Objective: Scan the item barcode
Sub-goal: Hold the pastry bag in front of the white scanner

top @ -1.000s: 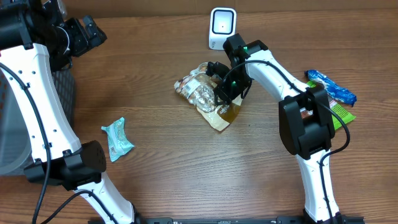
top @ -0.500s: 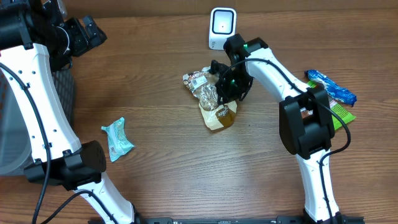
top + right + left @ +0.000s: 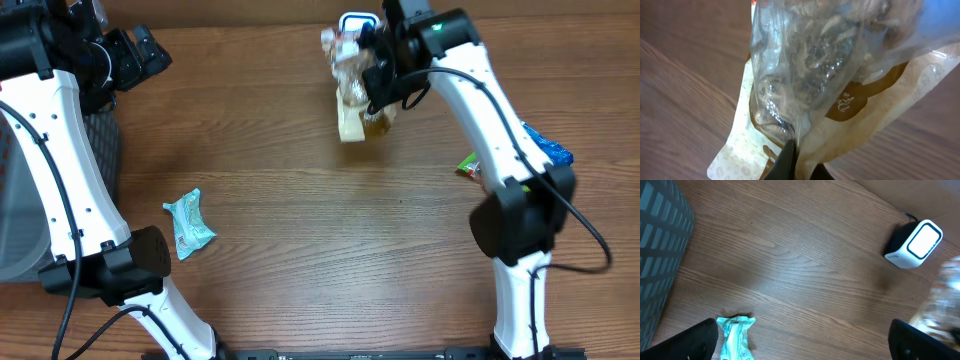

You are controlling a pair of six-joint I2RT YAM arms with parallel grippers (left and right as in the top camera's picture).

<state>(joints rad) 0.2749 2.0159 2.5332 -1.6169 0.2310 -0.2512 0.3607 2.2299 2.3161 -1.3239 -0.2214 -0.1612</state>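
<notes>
Bag point(image 3: 350, 90) hangs pinched in the closed right end effector point(image 3: 792, 161), off the table point(image 3: 260, 210) just before the scanner point(image 3: 915, 244), probably to present its barcode. Left end effector point(image 3: 135, 55) gapes wide, empty, well aside.

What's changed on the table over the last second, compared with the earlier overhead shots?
The right gripper closed on the clear-and-tan plastic snack bag, lifted it off the wooden table and carried it away from the robot, up to the white barcode scanner. The teal crinkled wrapper and the scanner stayed put.
</notes>
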